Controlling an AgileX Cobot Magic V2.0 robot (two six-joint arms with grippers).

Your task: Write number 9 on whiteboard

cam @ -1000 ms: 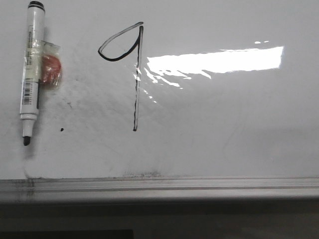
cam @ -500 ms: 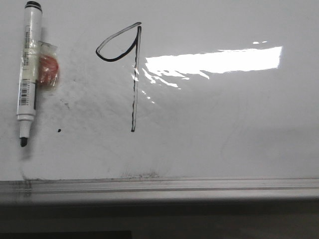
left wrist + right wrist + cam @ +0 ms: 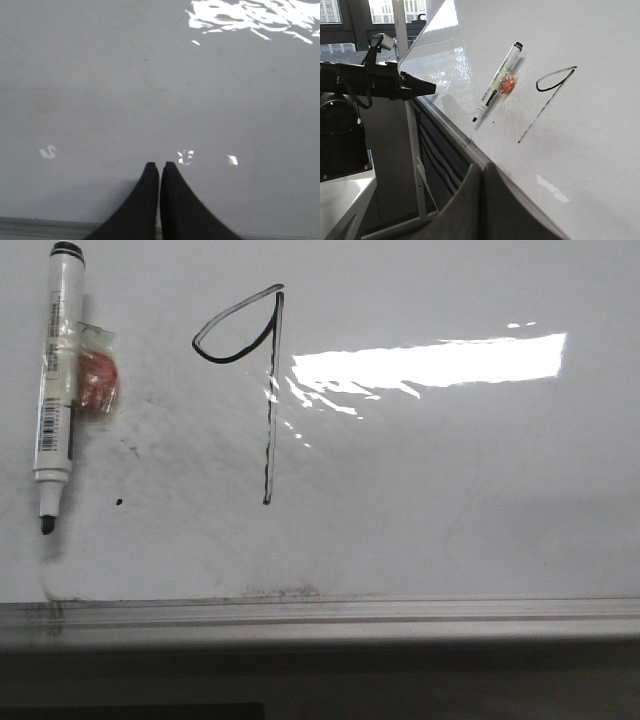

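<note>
The whiteboard [image 3: 450,500] fills the front view, glossy, with a grey rail [image 3: 320,615] along its lower edge. The number 9 [image 3: 262,370] is drawn on it in thin black marker, a slanted loop with a long stem. It also shows in the right wrist view [image 3: 547,97]. A white marker pen [image 3: 55,380] with its black tip down sticks to the board at the far left. My left gripper [image 3: 160,165] is shut and empty in front of bare board. My right gripper [image 3: 483,166] is shut and empty near the rail. Neither gripper shows in the front view.
A small black dot [image 3: 119,502] lies right of the pen tip. A reddish round piece [image 3: 97,380] in clear wrap sits beside the pen. A bright light reflection [image 3: 430,362] lies right of the 9. The left arm [image 3: 375,82] shows at the board's edge.
The whole front view has stayed still since a second ago. The 9 and the pen look the same on the board.
</note>
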